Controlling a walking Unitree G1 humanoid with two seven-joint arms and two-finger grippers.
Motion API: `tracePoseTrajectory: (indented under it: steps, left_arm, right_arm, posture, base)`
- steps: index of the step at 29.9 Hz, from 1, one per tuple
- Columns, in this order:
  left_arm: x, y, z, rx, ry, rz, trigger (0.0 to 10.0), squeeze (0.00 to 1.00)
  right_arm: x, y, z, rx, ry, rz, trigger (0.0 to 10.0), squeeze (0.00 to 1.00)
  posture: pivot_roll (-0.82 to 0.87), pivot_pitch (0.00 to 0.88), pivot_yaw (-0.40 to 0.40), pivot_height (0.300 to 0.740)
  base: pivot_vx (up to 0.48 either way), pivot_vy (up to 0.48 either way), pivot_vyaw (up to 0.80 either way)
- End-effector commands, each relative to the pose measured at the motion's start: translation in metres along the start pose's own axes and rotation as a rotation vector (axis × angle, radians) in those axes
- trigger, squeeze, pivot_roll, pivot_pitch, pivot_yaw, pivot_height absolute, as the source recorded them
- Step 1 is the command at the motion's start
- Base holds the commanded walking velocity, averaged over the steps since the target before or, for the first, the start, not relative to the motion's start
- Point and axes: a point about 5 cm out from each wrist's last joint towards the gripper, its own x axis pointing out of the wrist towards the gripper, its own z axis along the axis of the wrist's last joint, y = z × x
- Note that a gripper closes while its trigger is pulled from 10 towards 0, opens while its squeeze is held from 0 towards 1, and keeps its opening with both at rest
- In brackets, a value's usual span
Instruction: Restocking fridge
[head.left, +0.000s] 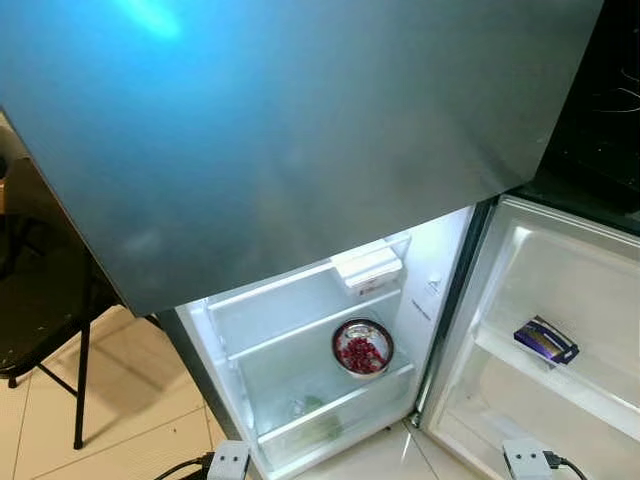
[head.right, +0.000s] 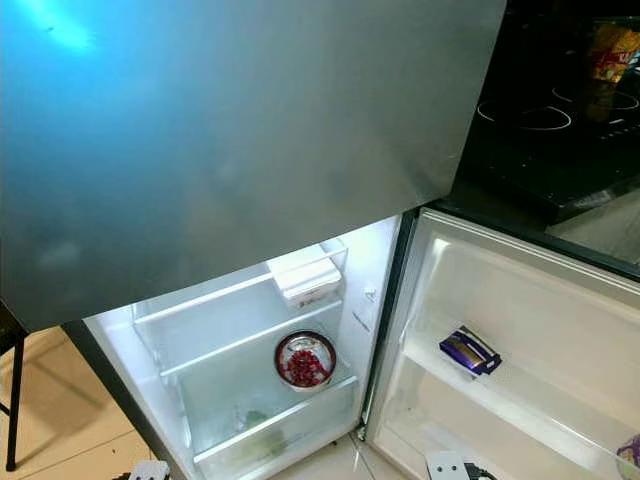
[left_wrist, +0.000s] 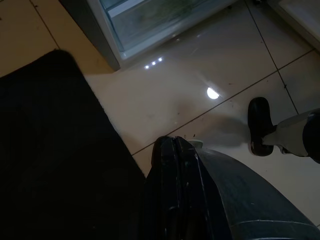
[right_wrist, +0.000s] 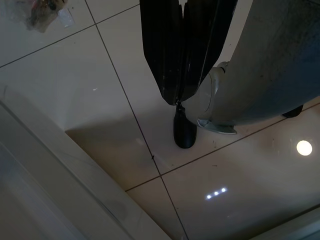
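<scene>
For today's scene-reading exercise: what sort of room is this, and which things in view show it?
Most likely a home kitchen: an open fridge holding a bowl of red fruit, a black cooktop beside it, and a tiled floor.

One fridge (head.left: 300, 130), one bowl (head.left: 363, 348) of red fruit, one purple packet (head.left: 546, 340) on the door shelf, one white box (head.left: 368, 268), one chair (head.left: 40, 300), two grippers.
</scene>
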Motion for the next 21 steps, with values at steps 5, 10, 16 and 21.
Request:
tracePoseTrajectory:
  steps: [5, 10, 16, 21]
  left_arm:
    - [0.000, 0.000, -0.001, 0.007, 0.007, 0.006, 10.0, 0.00]
    - [-0.002, 0.004, -0.003, 0.010, 0.013, 0.023, 10.0, 0.00]
    - [-0.003, 0.009, -0.003, 0.034, 0.018, 0.039, 10.0, 0.00]
    - [-0.005, 0.017, 0.002, -0.022, -0.004, 0.072, 10.0, 0.00]
  right_arm:
    - [0.000, 0.000, -0.004, -0.003, 0.018, -0.005, 10.0, 0.00]
    - [-0.001, 0.002, -0.009, 0.011, 0.030, -0.009, 10.0, 0.00]
    - [-0.002, -0.011, -0.010, 0.037, 0.037, -0.056, 10.0, 0.00]
    - [-0.002, -0.015, -0.008, 0.046, 0.038, -0.060, 10.0, 0.00]
  posture:
    - [0.01, 0.000, -0.022, 0.740]
    - [0.02, 0.000, -0.001, 0.740]
    - [0.01, 0.000, -0.003, 0.740]
    - [0.00, 0.000, 0.009, 0.740]
  base:
    - [0.000, 0.000, 0.00]
    - [0.000, 0.000, 0.00]
    - [0.000, 0.000, 0.00]
    - [0.000, 0.000, 0.00]
